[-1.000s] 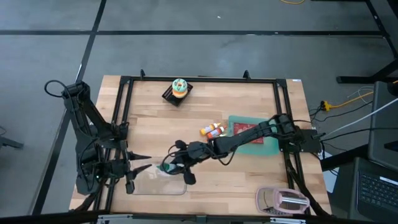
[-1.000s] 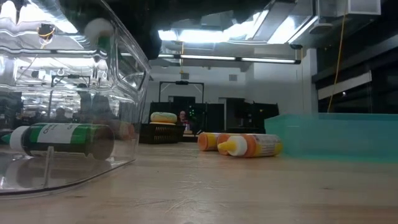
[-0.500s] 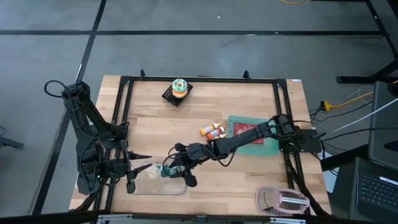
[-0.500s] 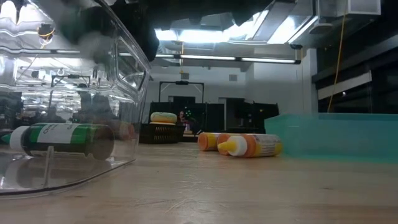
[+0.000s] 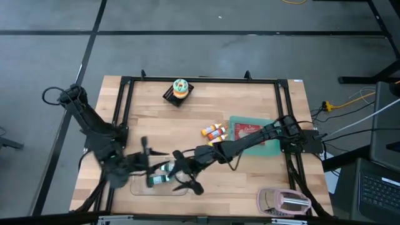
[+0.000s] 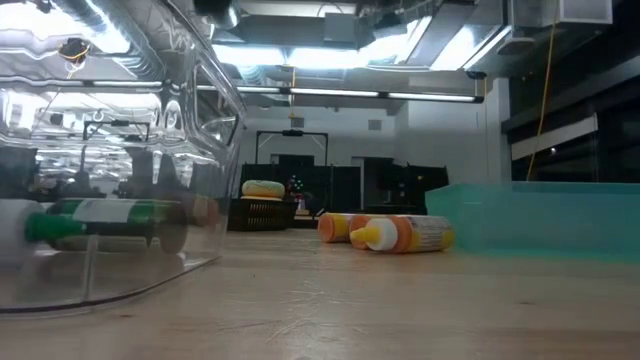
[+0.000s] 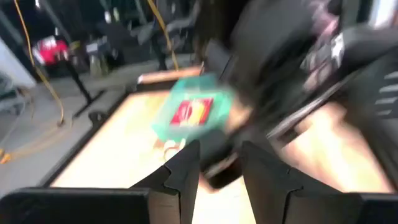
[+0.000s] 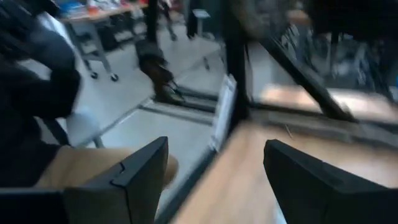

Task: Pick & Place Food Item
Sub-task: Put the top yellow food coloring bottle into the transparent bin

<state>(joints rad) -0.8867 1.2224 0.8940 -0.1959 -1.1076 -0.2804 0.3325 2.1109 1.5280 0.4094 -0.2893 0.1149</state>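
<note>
Two green-labelled bottles lie on their sides in the clear container (image 5: pixel 140 189) by the table's near edge. Right gripper (image 5: pixel 185 177) beside them, jaws spread, empty. Left gripper (image 5: pixel 145 161) over the container: jaws unclear. Rigid, light, roll easily (grip mid-body).

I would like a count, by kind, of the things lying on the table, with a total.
Clear container: 1
Green bottles: 2
Orange bottles: 3
Teal tray with red packet: 1
Black basket with food: 1
Pink item at the table's near edge: 1
Total: 9
</note>
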